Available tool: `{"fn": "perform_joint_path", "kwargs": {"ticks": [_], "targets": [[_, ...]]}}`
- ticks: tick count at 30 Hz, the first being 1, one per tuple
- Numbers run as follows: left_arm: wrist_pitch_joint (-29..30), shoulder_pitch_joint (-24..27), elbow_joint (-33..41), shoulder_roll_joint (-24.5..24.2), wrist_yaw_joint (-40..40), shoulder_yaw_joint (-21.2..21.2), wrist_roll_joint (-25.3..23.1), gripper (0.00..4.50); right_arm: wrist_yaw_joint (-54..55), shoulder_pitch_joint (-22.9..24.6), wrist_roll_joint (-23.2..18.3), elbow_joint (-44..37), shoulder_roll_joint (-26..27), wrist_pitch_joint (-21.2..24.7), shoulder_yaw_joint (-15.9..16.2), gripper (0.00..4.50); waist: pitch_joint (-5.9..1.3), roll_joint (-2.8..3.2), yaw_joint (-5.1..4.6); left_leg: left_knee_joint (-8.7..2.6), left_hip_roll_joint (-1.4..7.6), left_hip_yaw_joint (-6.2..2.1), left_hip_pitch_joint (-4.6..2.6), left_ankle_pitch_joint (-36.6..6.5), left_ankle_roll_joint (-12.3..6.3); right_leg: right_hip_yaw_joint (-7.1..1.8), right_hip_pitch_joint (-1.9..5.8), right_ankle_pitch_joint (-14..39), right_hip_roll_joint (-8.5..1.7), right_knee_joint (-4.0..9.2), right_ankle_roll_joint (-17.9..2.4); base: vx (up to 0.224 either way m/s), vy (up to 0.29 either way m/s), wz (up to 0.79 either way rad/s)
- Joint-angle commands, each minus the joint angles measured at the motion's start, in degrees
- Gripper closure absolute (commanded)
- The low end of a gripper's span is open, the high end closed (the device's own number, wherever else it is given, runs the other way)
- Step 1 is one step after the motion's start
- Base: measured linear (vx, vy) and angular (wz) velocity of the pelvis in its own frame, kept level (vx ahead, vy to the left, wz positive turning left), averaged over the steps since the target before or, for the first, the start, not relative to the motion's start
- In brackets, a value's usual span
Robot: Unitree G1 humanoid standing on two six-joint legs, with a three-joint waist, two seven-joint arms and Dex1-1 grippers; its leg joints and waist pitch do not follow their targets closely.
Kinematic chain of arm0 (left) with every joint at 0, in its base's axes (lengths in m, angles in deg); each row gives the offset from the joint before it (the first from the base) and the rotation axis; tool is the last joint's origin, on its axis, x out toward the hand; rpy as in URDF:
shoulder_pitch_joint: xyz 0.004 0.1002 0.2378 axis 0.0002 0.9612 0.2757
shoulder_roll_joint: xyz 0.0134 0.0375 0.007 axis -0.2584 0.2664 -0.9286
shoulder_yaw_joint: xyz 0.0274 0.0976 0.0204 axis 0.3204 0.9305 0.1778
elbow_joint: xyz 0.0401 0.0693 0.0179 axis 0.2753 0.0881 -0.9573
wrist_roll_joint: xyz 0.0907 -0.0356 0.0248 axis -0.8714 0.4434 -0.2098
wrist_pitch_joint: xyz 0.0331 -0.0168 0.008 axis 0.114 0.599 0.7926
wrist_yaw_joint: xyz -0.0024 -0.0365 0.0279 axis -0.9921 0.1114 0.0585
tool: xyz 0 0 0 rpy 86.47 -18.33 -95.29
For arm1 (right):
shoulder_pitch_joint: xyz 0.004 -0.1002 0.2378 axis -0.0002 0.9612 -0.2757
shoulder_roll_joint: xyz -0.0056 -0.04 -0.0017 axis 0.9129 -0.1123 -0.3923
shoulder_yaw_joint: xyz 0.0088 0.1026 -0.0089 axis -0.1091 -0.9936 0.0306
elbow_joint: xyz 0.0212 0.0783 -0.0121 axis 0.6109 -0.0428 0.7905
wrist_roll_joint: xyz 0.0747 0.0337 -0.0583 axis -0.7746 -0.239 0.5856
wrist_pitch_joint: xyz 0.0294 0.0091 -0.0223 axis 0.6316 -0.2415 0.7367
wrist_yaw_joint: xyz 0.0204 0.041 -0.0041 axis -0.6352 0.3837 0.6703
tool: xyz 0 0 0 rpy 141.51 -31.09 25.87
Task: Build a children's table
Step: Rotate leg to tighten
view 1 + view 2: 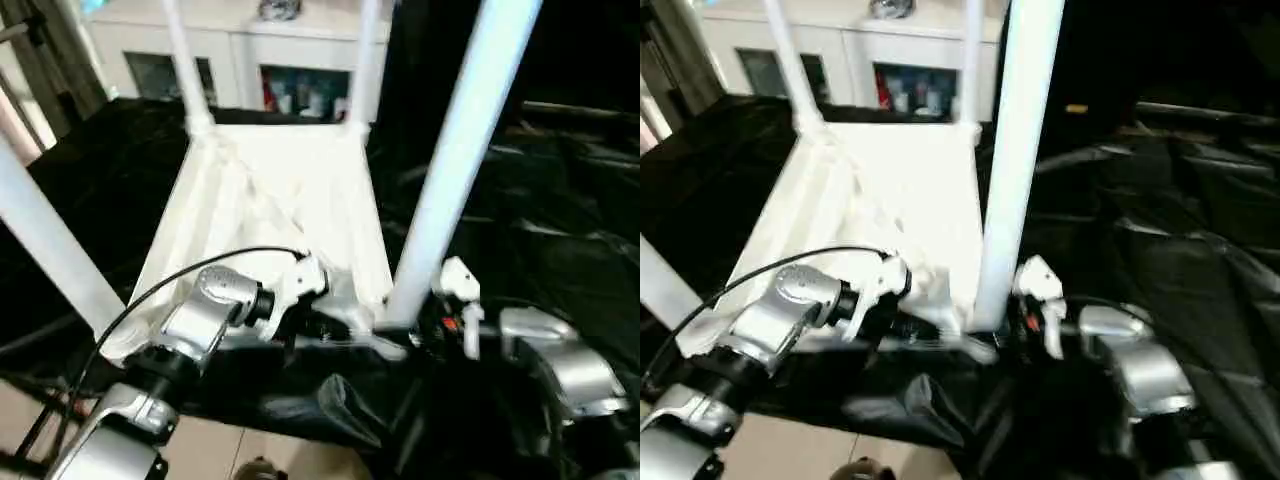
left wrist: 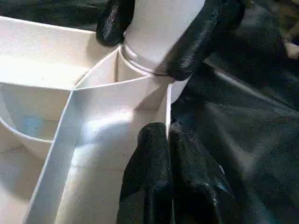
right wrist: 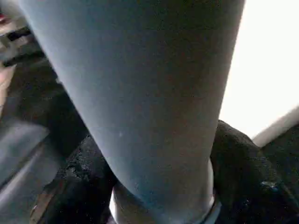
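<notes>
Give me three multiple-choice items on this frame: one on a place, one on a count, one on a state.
1. Where is the right gripper?
A. at the base of the near right leg
B. on a far leg's top
C. flat on the black cloth

2. How many legs stand up from the tabletop?
A. two
B. three
C. four

3. How does the tabletop lie?
A. on its edge
B. underside up
C. top side up

Key:
1 A: the right gripper has a black finger on each side of the near right leg, just above its socket.
2 C: the legs rise at two far and two near corners.
3 B: the tabletop shows its ribs and its sockets face up.
</notes>
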State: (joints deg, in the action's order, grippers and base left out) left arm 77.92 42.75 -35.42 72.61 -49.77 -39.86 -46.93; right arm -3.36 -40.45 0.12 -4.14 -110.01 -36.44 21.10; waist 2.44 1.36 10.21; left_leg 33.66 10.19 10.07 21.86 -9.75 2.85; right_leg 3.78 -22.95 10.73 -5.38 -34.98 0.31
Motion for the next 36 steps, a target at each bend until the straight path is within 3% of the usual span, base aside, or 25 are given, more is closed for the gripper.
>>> {"fn": "perform_joint_path", "kwargs": {"ticks": [1, 3, 5, 8, 10, 12, 15, 19, 22, 26, 29, 32, 33, 36], "targets": [[-0.67, -2.37, 0.44, 4.22, 2.30, 0.90, 1.43, 4.50, 6.78, -0.73, 2.71, 2.71, 2.73, 1.04, 1.69, 1.99, -2.71, -0.60, -0.67, -5.26, 2.96, -1.48, -1.14, -21.15, 1.32, -2.41, 2.02, 24.55, -4.19, 5.70, -8.90, 0.000, 0.000, 0.00], [-0.75, -4.43, -2.65, 7.21, 10.10, 0.84, -1.26, 4.50, 16.24, -1.76, 4.30, 5.91, 6.90, 1.67, -0.07, 1.99, -2.53, -0.47, -1.38, -5.31, 2.87, -1.60, -1.22, -22.46, 1.87, -2.45, 1.63, 26.81, -4.18, 6.05, -7.97, 0.000, 0.000, 0.00], [-0.23, -6.35, -5.45, 10.42, 17.20, 0.03, -2.56, 4.50, 25.78, -2.97, 5.18, 9.00, 10.90, 2.58, -2.54, 1.99, -2.73, -0.53, -1.79, -5.27, 2.73, -1.85, -1.44, -22.82, 2.23, -2.35, 1.71, 29.29, -4.44, 6.37, -6.52, 0.000, 0.000, 0.00], [-0.06, -7.65, -7.57, 13.03, 21.94, -1.09, -2.86, 4.50, 32.12, -4.06, 6.17, 11.36, 13.31, 2.57, -3.87, 1.99, -2.74, -0.55, -2.31, -5.32, 2.62, -1.80, -1.35, -22.68, 2.26, -2.32, 1.63, 28.36, -4.19, 6.41, -6.63, 0.000, 0.000, 0.00], [-0.45, -8.42, -8.82, 14.76, 24.11, -1.51, -3.13, 4.50, 34.33, -4.91, 7.12, 12.72, 14.52, 2.18, -3.72, 1.99, -2.86, -0.15, -2.22, -5.32, 2.65, -1.77, -1.28, -21.93, 1.96, -2.43, 1.65, 26.01, -4.07, 6.27, -6.63, 0.000, 0.000, 0.00], [-1.44, -8.83, -9.64, 15.92, 24.46, -1.34, -3.27, 4.50, 34.88, -5.63, 7.85, 13.57, 15.15, 1.33, -3.23, 1.99, -3.05, -0.25, -2.13, -5.25, 2.63, -1.57, -0.93, -19.89, 1.31, -2.54, 1.97, 21.11, -3.89, 5.88, -7.35, 0.000, 0.000, 0.00], [-2.37, -8.83, -9.79, 16.34, 23.16, -1.20, -3.07, 4.50, 33.86, -6.14, 5.90, 13.41, 15.97, 0.60, -4.46, 1.26, -3.26, -0.30, -2.05, -5.00, 2.59, -1.31, -0.69, -16.96, 0.15, -2.59, 2.31, 14.83, -3.73, 5.26, -8.95, 0.000, 0.000, 0.00], [-3.11, -8.51, -9.38, 15.75, 21.16, -0.86, -2.60, 4.50, 31.83, -6.12, 4.85, 12.48, 15.85, -0.25, -4.52, 1.08, -3.33, -0.28, -1.95, -4.90, 2.63, -1.19, -0.71, -15.40, -0.94, -2.51, 2.52, 12.67, -3.78, 5.06, -10.06, 0.000, 0.000, 0.00], [-3.54, -7.91, -8.53, 14.14, 18.12, -0.67, -1.98, 4.50, 25.15, -5.42, 3.93, 10.36, 13.13, -1.46, -2.26, 0.95, -3.22, -0.49, -1.84, -4.95, 2.72, -1.19, -0.67, -16.27, -1.31, -2.47, 2.65, 14.01, -3.87, 5.20, -9.87, 0.000, 0.000, 0.00], [-4.65, -6.43, -6.26, 11.17, 11.84, -0.43, -0.69, 4.50, 11.92, -3.68, 2.84, 6.39, 6.77, -2.61, 0.69, 0.95, -3.43, -0.55, -1.67, -4.63, 2.88, -1.12, -0.52, -14.26, -2.56, -2.47, 2.91, 10.08, -3.82, 4.72, -10.83, 0.000, 0.000, 0.00], [-5.04, -5.66, -5.08, 9.61, 8.67, -0.18, -0.01, 4.50, 6.11, -2.78, 1.69, 4.29, 3.70, -2.70, 1.34, 0.95, -3.43, -0.59, -1.60, -4.40, 2.91, -0.94, -0.54, -12.75, -3.82, -2.43, 2.74, 8.05, -3.78, 4.53, -12.27, 0.000, 0.000, 0.00], [-4.49, -3.98, -1.96, 6.36, 1.58, 0.66, 1.80, 4.50, -2.29, -1.28, -0.72, 0.93, -1.05, -1.88, 1.74, 0.95, -3.39, -0.52, -0.80, -4.38, 3.28, -0.95, -0.62, -12.76, -4.58, -2.38, 2.90, 8.73, -3.75, 4.40, -12.63, 0.000, 0.000, 0.00], [-4.46, -3.70, -1.54, 5.62, 0.41, 0.77, 1.92, 4.50, -4.01, -0.99, -1.20, 0.29, -2.13, -1.46, 1.76, 0.95, -3.37, -0.52, -0.63, -4.32, 3.35, -0.85, -0.66, -12.87, -4.74, -2.41, 2.61, 8.68, -3.71, 4.35, -12.95, 0.000, 0.000, 0.00], [-4.74, -3.48, -1.47, 4.17, -1.49, 0.99, 1.80, 4.50, -7.46, -0.40, -2.05, -0.98, -4.21, -0.86, 2.16, 0.95, -3.26, -0.47, -0.15, -4.46, 3.39, -0.94, -0.74, -13.79, -3.96, -2.40, 2.57, 10.90, -3.81, 4.49, -13.01, 0.000, 0.000, 0.00]]}}
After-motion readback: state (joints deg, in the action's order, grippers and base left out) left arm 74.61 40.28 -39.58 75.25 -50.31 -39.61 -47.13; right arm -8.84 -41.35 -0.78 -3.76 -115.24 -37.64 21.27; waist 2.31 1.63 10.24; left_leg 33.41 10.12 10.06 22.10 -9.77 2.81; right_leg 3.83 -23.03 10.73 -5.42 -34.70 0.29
